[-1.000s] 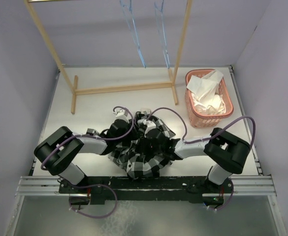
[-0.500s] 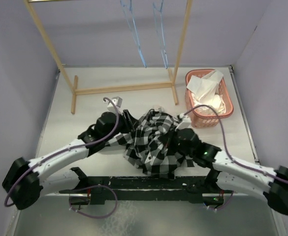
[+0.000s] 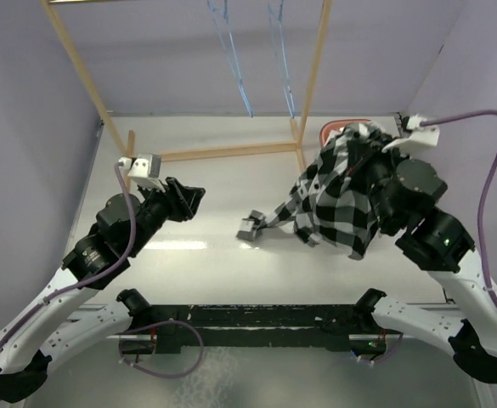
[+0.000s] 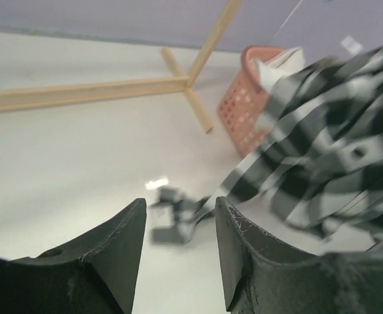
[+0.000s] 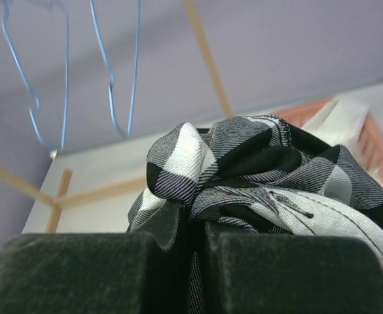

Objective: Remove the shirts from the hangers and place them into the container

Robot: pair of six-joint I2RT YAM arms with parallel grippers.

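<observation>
My right gripper is shut on a bunched fold of the black-and-white plaid shirt. In the top view the plaid shirt hangs in the air in front of the salmon-pink container and covers most of it. One sleeve end trails down to the table. The white shirt lies in the container. My left gripper stands open and empty at the left, off the cloth; its view shows the plaid shirt ahead. Two light-blue hangers hang bare on the rack.
The wooden rack stands across the back of the table, its right foot close beside the container. Lilac walls close in both sides. The right arm reaches high over the table's right part.
The right gripper shut on the plaid shirt and carried it up from the table's middle toward the container. The left gripper opened, let go of the shirt and drew back to the left.
</observation>
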